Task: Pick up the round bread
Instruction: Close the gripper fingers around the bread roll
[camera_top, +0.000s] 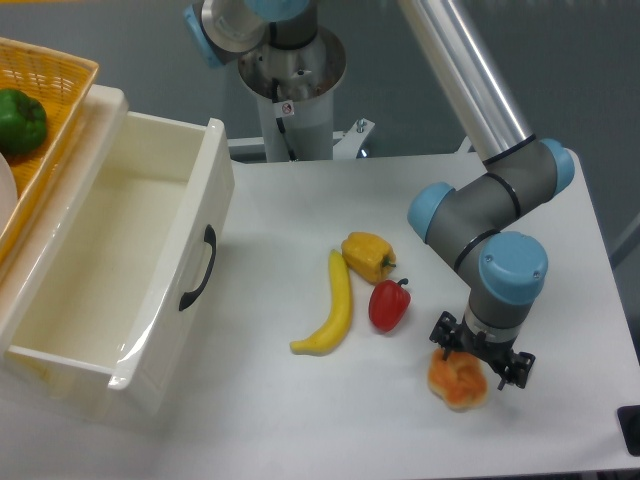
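At the far left edge, a wicker basket (55, 75) sits raised beside the table, and a green pepper (20, 120) lies inside it. Just right of the basket stands a white drawer (165, 290), pulled open, with a black handle (198, 268) on its front panel. The inside of the drawer shows only bare white walls and floor.

The table (300, 420) is white and extends to the right of the drawer. Near its centre lies a banana (332, 312), curved, with its upper tip pointing toward the back of the table. Touching or just beside the banana's upper end is a yellow pepper (367, 255) with a green stem. Directly in front of the yellow pepper, and just right of the banana, lies a red pepper (388, 305) with a dark stem. Behind these items, at the rear edge of the table, the arm base (290, 75) is mounted on a white column.

The arm (490, 210) descends from the upper right and bends down toward the front right part of the table. The gripper (478, 365) points straight down. The round bread (458, 381) rests on the table at front right, well apart from the red pepper. The jaws are spread, with the left finger over the top edge of the bread and the other off to its right; contact with the bread cannot be confirmed from this view.
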